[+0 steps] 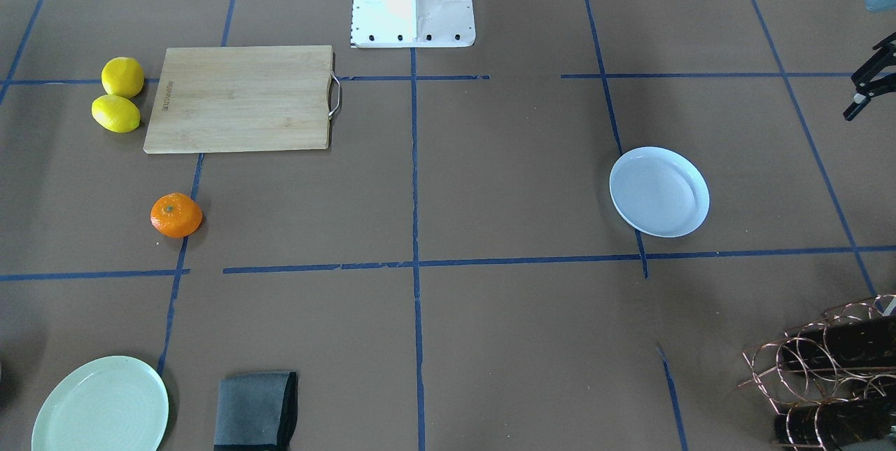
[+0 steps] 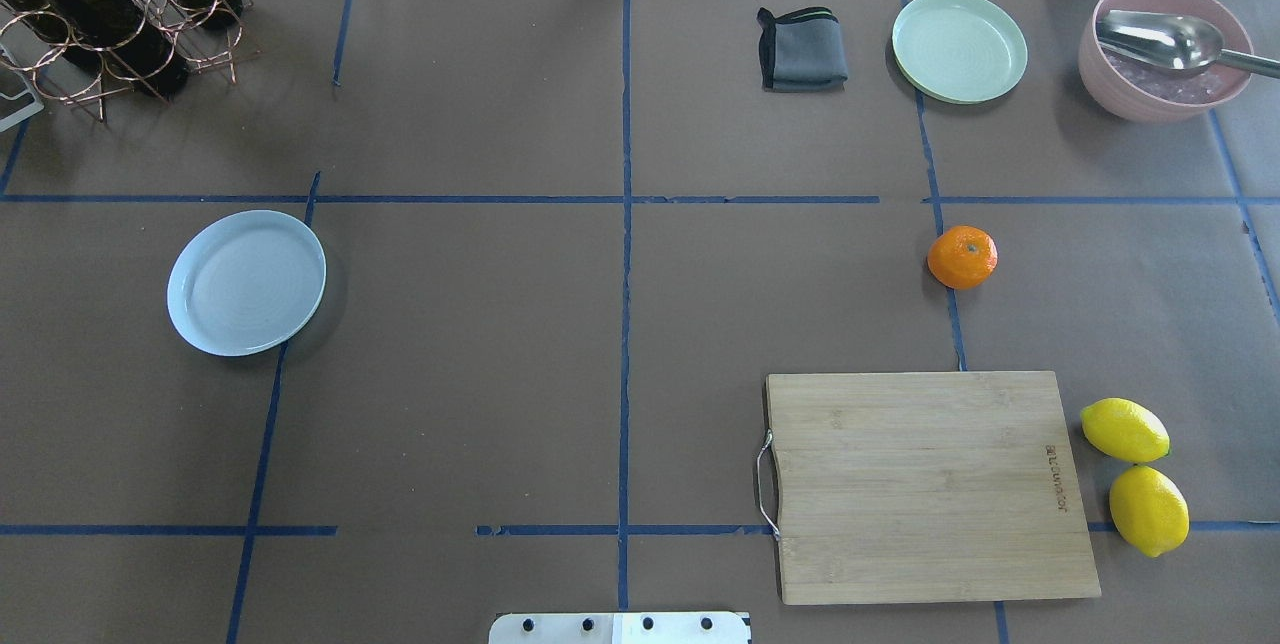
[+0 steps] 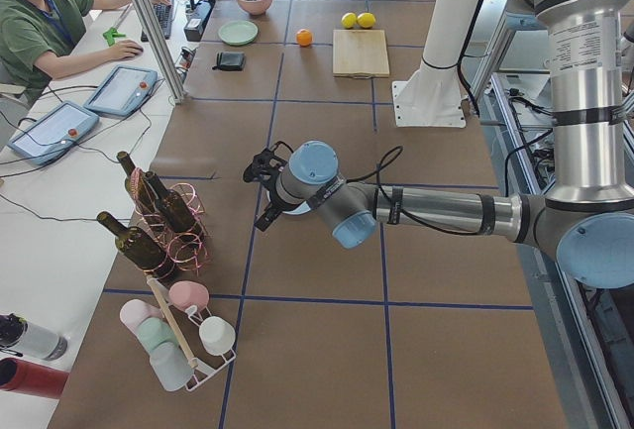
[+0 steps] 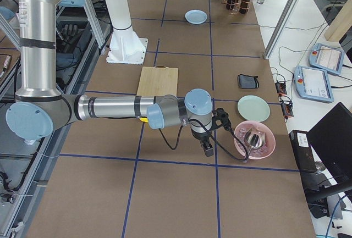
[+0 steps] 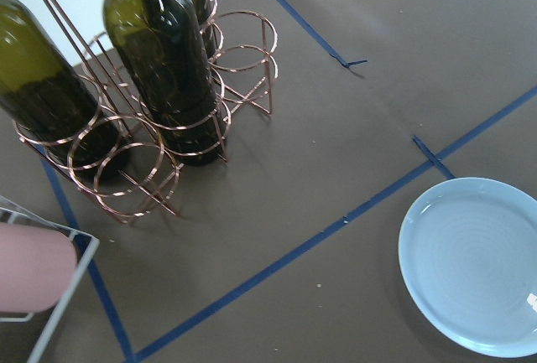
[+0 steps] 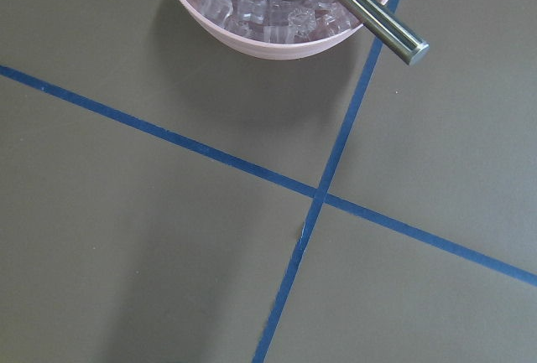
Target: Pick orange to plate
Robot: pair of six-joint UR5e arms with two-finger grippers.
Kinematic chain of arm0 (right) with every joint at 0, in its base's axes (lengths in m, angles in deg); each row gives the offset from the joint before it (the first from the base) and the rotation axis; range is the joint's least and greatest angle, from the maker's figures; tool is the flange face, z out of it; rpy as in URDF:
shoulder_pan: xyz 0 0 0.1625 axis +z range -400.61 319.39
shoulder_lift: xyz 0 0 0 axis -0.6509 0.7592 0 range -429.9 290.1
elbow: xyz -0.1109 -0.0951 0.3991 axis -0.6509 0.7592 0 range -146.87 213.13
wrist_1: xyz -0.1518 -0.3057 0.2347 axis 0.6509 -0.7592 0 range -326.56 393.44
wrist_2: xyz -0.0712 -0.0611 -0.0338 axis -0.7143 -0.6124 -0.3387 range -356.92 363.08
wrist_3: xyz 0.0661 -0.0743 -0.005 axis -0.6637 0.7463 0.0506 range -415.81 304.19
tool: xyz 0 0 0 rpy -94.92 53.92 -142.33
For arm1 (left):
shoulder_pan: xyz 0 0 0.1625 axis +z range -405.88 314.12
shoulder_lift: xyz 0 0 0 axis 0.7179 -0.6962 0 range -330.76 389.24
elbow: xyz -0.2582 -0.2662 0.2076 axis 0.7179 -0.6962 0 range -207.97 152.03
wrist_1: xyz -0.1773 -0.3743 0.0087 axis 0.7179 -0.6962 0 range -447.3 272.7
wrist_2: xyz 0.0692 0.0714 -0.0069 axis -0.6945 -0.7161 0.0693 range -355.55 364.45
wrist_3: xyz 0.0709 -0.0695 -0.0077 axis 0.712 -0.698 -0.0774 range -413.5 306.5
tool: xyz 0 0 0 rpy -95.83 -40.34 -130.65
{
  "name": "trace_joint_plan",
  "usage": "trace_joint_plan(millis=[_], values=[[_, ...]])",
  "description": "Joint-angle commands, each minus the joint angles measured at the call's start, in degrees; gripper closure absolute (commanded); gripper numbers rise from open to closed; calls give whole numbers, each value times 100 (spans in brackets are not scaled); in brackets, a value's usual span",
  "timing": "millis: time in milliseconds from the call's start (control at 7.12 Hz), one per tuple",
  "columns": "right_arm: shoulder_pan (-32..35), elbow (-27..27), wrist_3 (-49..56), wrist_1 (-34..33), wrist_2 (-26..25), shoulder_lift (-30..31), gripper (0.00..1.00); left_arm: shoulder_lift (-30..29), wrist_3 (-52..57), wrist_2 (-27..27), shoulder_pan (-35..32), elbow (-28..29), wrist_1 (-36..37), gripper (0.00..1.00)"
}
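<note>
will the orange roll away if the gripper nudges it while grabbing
Probably somewhat: the orange is round and sits free on the flat table, nothing touching it. Its flattened shape, stem dot up, likely steadies it. The shiny skin may be slippery.

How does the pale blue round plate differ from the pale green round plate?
Colour: the pale blue round plate is blue-white, the pale green round plate light green. Place: the blue plate lies on the robot's left half; the green plate lies on the right half, between a folded dark grey cloth and a pink bowl. Rim: the blue plate's looks higher than the green plate's. Both are round, empty and lying flat.
</note>
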Motion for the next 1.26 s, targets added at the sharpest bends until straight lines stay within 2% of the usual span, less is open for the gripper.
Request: trace_joint_plan(millis=[0,140,281,421,562,702,983,1124], values=[[-6,9,9,2,-1,25,0,89,-2016,-1315,1344,55,-568,0],[-6,18,9,2,-1,25,0,89,-2658,-1740,1803,134,-639,9],[-6,35,9,2,-1,33,0,80,-3604,-2283,2312,256,-858,29],[-6,36,9,2,-1,34,0,19,-4380,-2646,2726,432,-1086,43],[-6,44,18,-7,-1,42,0,-59,-5127,-3041,3139,529,-1132,51],[-6,44,18,1,-1,42,0,-260,-5308,-3332,3352,687,-1132,51],[-6,44,10,2,-1,51,0,-516,-5337,-3352,3398,1056,-1132,51],[-6,44,10,2,-10,51,0,-526,-5345,-3352,3407,1057,-1132,65]])
